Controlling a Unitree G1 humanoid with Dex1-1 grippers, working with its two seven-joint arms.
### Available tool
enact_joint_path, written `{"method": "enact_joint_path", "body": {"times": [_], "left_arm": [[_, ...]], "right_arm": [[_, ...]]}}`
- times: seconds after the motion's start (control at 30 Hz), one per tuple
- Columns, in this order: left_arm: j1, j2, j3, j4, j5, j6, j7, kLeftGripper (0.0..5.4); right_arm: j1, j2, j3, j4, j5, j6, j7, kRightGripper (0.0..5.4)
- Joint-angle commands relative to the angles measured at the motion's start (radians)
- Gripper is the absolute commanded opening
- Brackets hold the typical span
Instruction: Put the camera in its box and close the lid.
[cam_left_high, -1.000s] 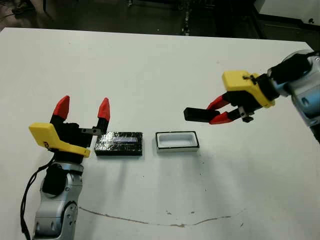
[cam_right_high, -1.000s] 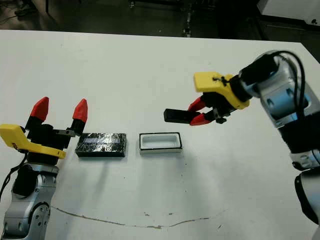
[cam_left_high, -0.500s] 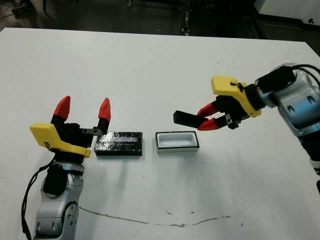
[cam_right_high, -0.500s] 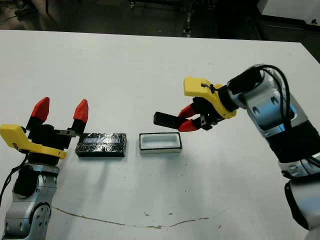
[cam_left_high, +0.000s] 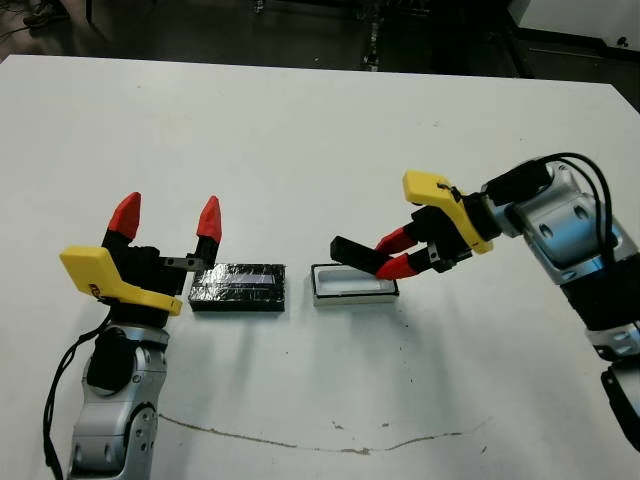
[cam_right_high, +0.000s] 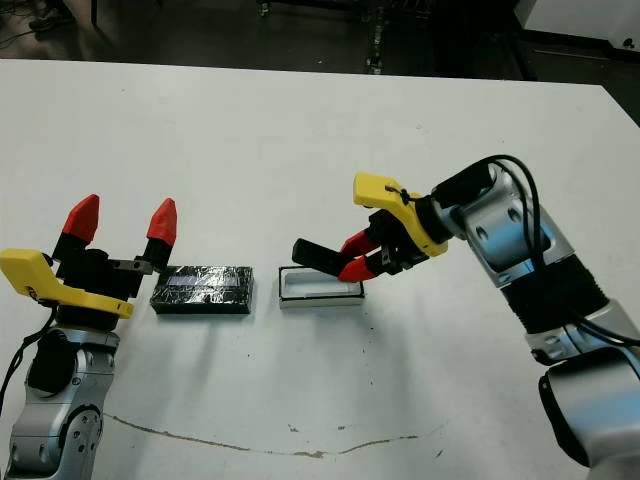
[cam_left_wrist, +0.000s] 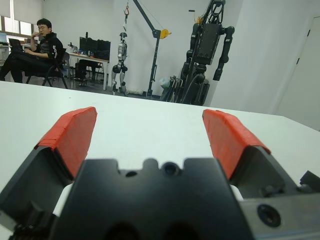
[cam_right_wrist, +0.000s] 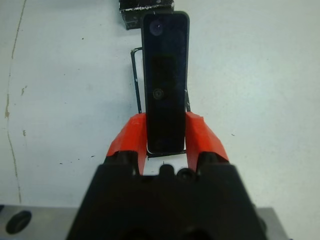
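Observation:
My right gripper (cam_left_high: 392, 253) is shut on the camera (cam_left_high: 352, 253), a slim black bar that sticks out to the left and hangs just above the box (cam_left_high: 353, 289). The box is a small white tray with a dark rim, open, at the table's middle. In the right wrist view the camera (cam_right_wrist: 165, 80) lies lengthwise over the box (cam_right_wrist: 135, 80). The lid (cam_left_high: 238, 287), a glossy black slab with a pale strip, lies flat to the left of the box. My left gripper (cam_left_high: 167, 216) stands open just left of the lid, red tips up, holding nothing.
A thin dark scratch line (cam_left_high: 300, 440) runs across the white table (cam_left_high: 300, 140) near the front. In the left wrist view a seated person (cam_left_wrist: 35, 50) and several robot stands show beyond the table's far edge.
My right gripper has carried the camera left and down, from the right of the box to just above it. The left arm, lid and box have not moved.

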Motion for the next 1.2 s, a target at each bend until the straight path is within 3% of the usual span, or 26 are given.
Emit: {"method": "enact_joint_path", "body": {"times": [0.03,1.2], "left_arm": [[0.009,0.005,0.002,-0.001,0.012,0.003,0.006,5.4],[0.011,0.002,0.003,0.006,0.008,-0.005,0.01,5.4]], "right_arm": [[0.012,0.018,-0.017,0.03,0.009,-0.038,-0.013,1.68],[0.025,0.027,0.007,0.054,-0.049,-0.122,-0.014,1.68]]}}
